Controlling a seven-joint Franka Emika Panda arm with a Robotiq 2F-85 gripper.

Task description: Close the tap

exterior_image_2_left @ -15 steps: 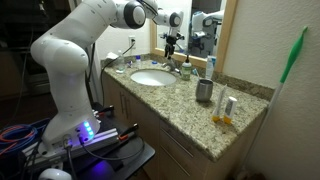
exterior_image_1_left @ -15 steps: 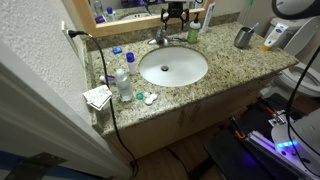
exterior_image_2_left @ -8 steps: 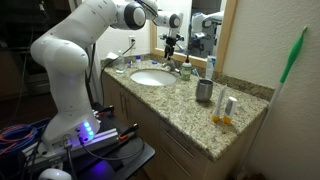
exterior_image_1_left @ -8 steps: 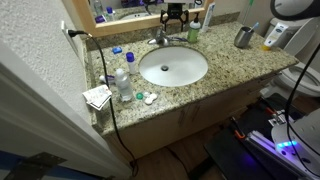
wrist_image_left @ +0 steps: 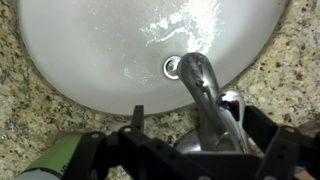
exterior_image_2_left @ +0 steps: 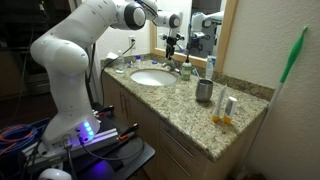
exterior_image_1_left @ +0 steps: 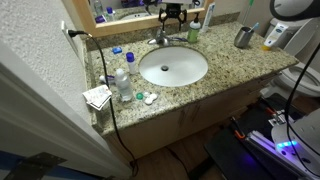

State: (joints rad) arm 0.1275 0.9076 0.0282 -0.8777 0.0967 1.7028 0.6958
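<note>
Wrist view: along the lower edge, the gripper (wrist_image_left: 190,125) has its jaws spread wide, released, grasping nothing. Between them, centre right, rises the chrome tap (wrist_image_left: 205,90). Beyond, its spout overhangs the white basin (wrist_image_left: 90,50), which fills the upper frame, ringed by the speckled granite counter (wrist_image_left: 290,60).

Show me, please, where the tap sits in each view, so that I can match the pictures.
Exterior view: tap at top centre, just behind the white basin.
Exterior view: tap near mid-frame, just right of the white basin.
Wrist view: tap lower centre-right, spout over the white basin.
Shared landmark: the white basin.
</note>
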